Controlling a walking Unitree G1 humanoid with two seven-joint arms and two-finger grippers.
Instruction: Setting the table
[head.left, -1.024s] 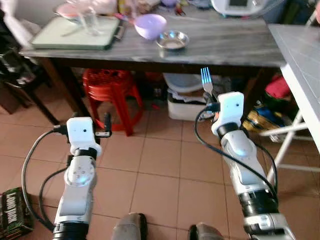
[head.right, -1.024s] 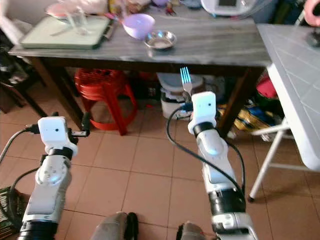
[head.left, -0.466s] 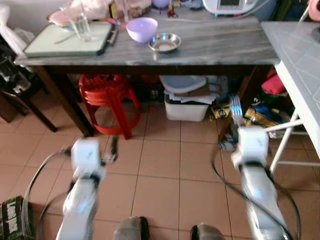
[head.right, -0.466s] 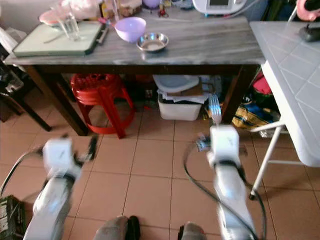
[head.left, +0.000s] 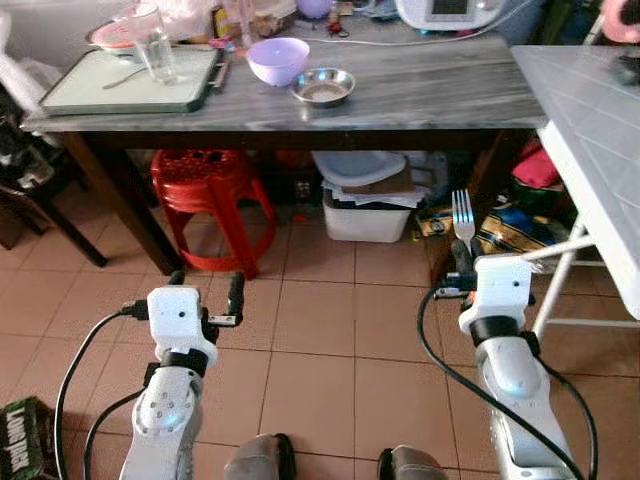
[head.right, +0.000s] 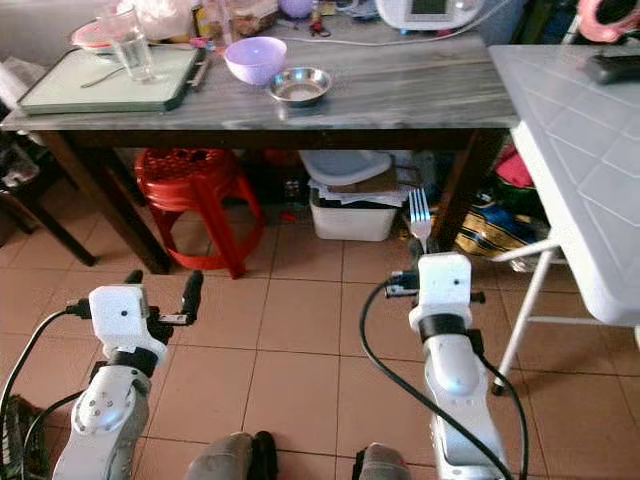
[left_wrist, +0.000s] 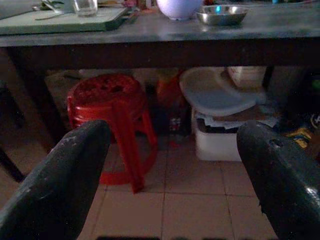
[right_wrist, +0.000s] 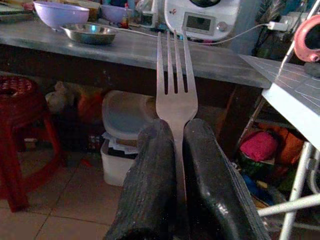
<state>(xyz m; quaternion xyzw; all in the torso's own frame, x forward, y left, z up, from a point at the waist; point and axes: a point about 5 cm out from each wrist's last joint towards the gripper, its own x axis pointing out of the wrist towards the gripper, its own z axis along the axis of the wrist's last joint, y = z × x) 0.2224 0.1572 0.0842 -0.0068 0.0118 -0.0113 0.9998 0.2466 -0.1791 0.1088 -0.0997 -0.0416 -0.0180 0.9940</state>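
The right gripper has its fingers pinched tight on a metal fork, tines up, held over the tiled floor short of the grey counter. The left gripper hovers with fingers spread wide, holding nothing, facing the red stool under that counter.

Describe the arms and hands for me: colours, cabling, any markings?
Both arms are silver-grey with dark joint bands. Each wrist carries a white boxy housing with one small dark dot. Loose black cables loop beside both arms. The left hand and right hand each have two long, matte black fingers.
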